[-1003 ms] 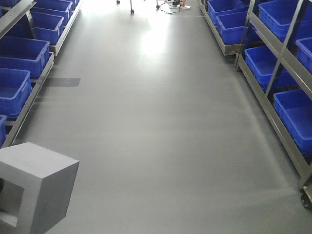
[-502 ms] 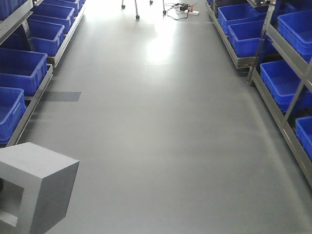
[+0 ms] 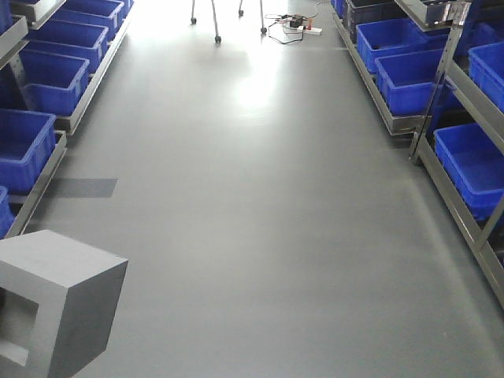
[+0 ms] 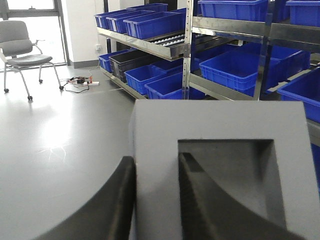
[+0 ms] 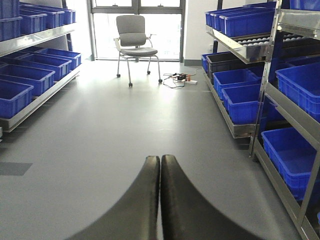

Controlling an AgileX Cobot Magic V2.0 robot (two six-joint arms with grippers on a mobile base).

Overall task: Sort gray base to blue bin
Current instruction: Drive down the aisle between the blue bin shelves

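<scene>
left fingers (image 4: 202, 200) clamping gray base (image 4: 220, 120), shelved bins (image 4: 235, 70)

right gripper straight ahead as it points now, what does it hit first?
Nothing near. The right gripper, shut, points down the open aisle over bare floor; way looks free up to the office chair at the far end, though depth is unclear.

The gray base (image 3: 59, 303), a matte light-gray block, sits upright at the lower left of the front view. The left end effector (image 4: 155, 165) pinches one wall of it, with one finger inside its square recess. A blue bin (image 3: 472, 161), deep and thick-rimmed, stands open-topped on a shelf at right, one among many alike
</scene>
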